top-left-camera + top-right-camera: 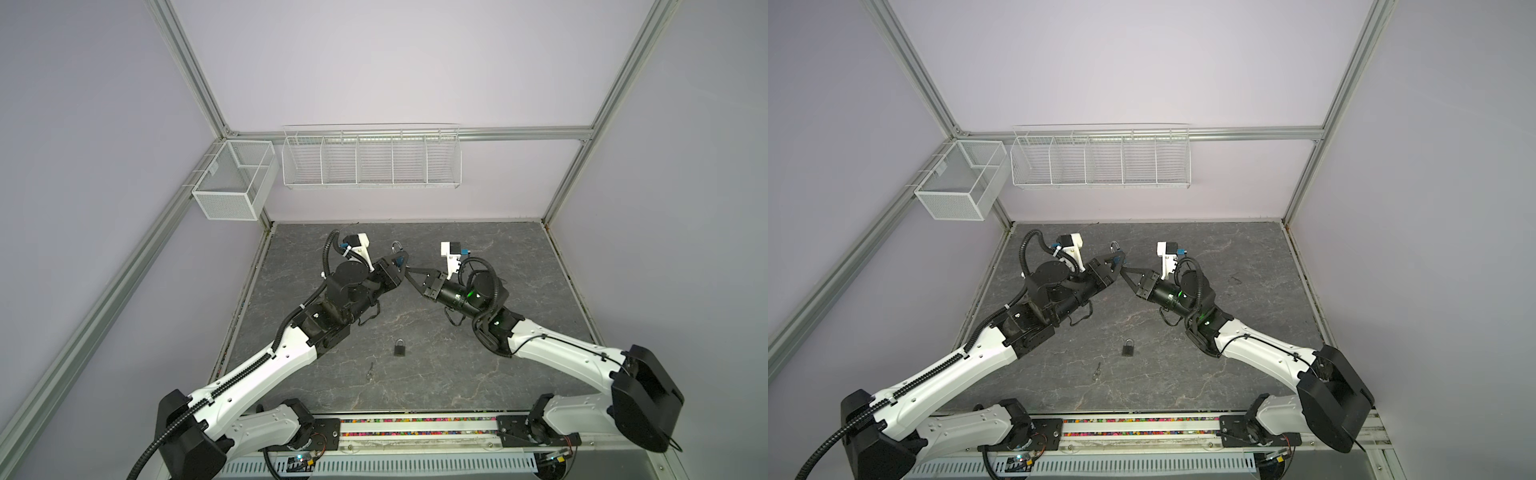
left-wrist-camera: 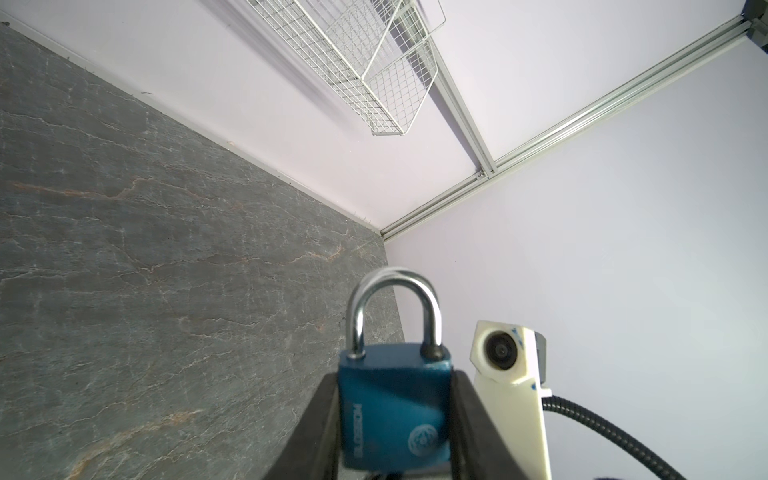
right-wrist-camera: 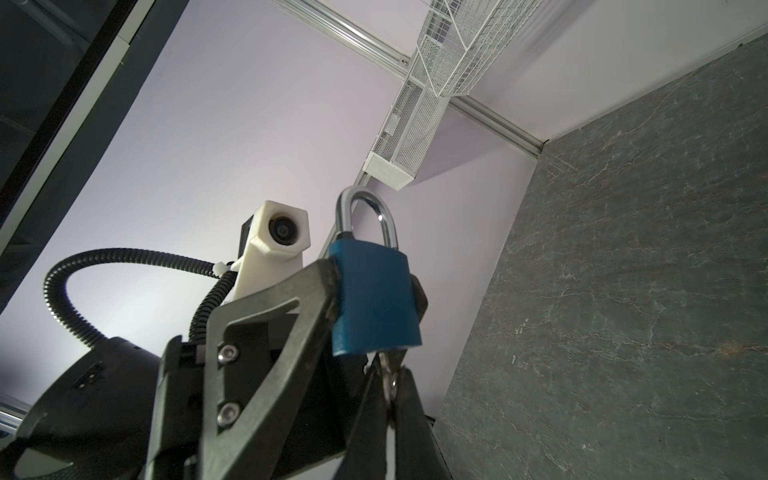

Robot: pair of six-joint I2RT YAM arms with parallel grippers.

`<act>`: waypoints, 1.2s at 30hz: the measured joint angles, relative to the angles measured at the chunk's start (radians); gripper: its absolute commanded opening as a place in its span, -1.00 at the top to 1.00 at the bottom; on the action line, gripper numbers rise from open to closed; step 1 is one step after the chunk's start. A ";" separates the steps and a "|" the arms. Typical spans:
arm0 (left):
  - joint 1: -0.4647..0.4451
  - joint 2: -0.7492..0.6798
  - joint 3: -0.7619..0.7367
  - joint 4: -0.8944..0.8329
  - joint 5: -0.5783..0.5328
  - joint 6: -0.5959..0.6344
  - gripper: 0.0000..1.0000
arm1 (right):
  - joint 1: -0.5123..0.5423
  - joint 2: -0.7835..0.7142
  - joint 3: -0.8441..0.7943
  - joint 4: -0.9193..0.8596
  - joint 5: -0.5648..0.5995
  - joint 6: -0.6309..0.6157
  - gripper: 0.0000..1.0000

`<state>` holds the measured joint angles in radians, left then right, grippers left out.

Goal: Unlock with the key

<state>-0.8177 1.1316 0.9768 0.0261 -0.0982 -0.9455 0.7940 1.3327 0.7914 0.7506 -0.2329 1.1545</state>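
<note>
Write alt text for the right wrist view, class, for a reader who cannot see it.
The left hand clamps a blue padlock while the right hand holds a silver key at its underside. Its shackle is closed.

Wire rack (image 1: 371, 160) and mesh basket (image 1: 232, 183) on the walls; black padlock (image 1: 400, 347), perhaps a small key (image 1: 369, 371), on grey tabletop (image 1: 519, 270).

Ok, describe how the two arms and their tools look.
Both match: the left arm and right arm have white shells with black joints and housings. Black ribbed hoses loop at the wrists, beside white camera mounts. The left tool and right tool are black, with triangular cut-out fingers. Green lights glow on the right arm.
</note>
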 measured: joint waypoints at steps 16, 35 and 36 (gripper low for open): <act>0.034 0.007 -0.061 0.186 0.096 -0.003 1.00 | -0.010 -0.001 0.002 0.048 0.000 0.005 0.88; 0.035 -0.021 -0.020 0.148 0.143 0.064 1.00 | -0.008 -0.079 0.085 -0.182 -0.011 -0.175 0.88; 0.032 -0.022 -0.018 0.136 0.137 0.070 1.00 | -0.005 -0.082 0.092 -0.209 -0.006 -0.196 0.88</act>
<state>-0.7860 1.1095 0.9588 0.1623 0.0387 -0.8757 0.7887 1.2503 0.8829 0.5415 -0.2390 0.9581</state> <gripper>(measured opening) 0.351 0.061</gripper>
